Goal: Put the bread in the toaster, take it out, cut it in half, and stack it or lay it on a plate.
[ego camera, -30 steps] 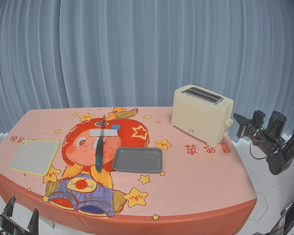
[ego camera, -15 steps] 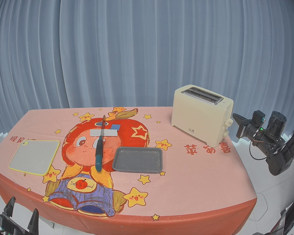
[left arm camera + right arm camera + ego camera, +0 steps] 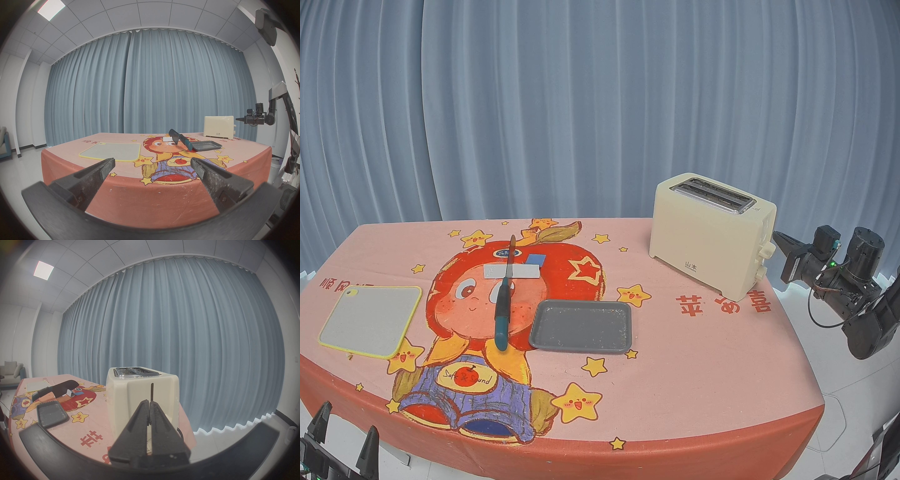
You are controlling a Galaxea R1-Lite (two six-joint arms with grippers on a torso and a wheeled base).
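As viewed from the head camera, the toaster [image 3: 709, 234] stood at the table's far right and served as the reference for all positions. The right gripper [image 3: 794, 253] hung just beside the toaster's control end, off the table edge and apart from the casing. The grey plate [image 3: 581, 326] lay to the toaster's left and nearer the robot. The knife [image 3: 503, 306] lay just beyond the plate from the toaster, its blade across a pale rest [image 3: 511, 270]. The cutting board [image 3: 370, 320] lay farthest from the toaster. The left gripper [image 3: 347, 428] sat low, well apart from the toaster and below the table's near edge.

In the left wrist view, that gripper's fingers were spread wide and held nothing. The toaster was distant, beyond the plate.

In the right wrist view, the fingers were pressed together with nothing between them, pointing at the toaster's lever slot [image 3: 152, 390]. Whether bread sat in the toaster's slots could not be told.

Risk assessment: the lever appeared to be the next target. Closed fingers arriving off line could slip from it and shove the toaster, which stands free on cloth near the table edge. Pressing the lever on an unloaded toaster would waste the step.
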